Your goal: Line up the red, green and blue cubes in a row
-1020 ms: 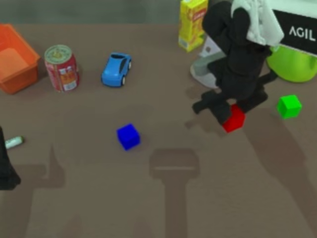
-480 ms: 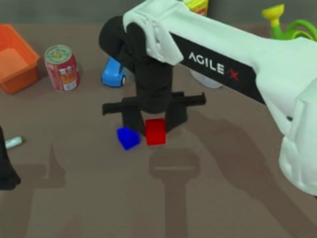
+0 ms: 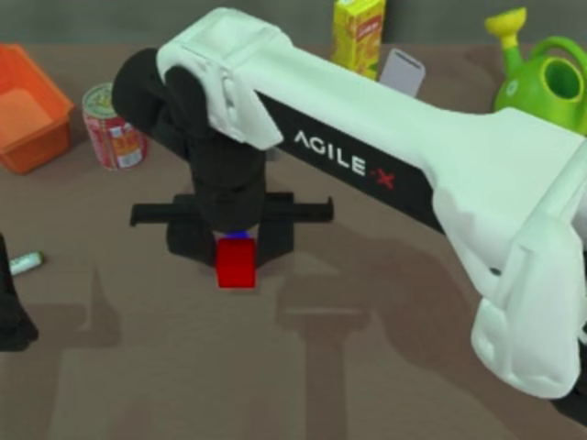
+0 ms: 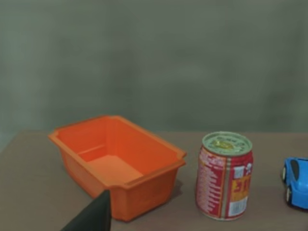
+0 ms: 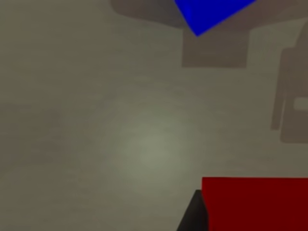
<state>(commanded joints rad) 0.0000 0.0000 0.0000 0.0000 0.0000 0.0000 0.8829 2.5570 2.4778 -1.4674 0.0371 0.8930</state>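
Note:
My right gripper (image 3: pixel 237 261) reaches across to the table's middle left and is shut on the red cube (image 3: pixel 237 264). Just behind the red cube, a sliver of the blue cube (image 3: pixel 238 236) shows under the gripper's black body. In the right wrist view the red cube (image 5: pixel 255 204) sits against one dark finger (image 5: pixel 195 216), with the blue cube (image 5: pixel 211 12) on the table farther off. The green cube is hidden behind the right arm. At the near left edge my left gripper (image 3: pixel 11 321) stays parked, with one finger (image 4: pixel 94 216) showing in its wrist view.
An orange bin (image 3: pixel 27 110) and a red soda can (image 3: pixel 110 128) stand at the back left. A light-blue toy car (image 4: pixel 296 183) is beside the can. A yellow juice box (image 3: pixel 358 37) and a lime-green watering can (image 3: pixel 550 87) are at the back right. A white pen (image 3: pixel 26 263) lies at the left edge.
The right gripper has carried the red cube leftward from the right side of the table. It now covers most of the blue cube. The left arm has not moved.

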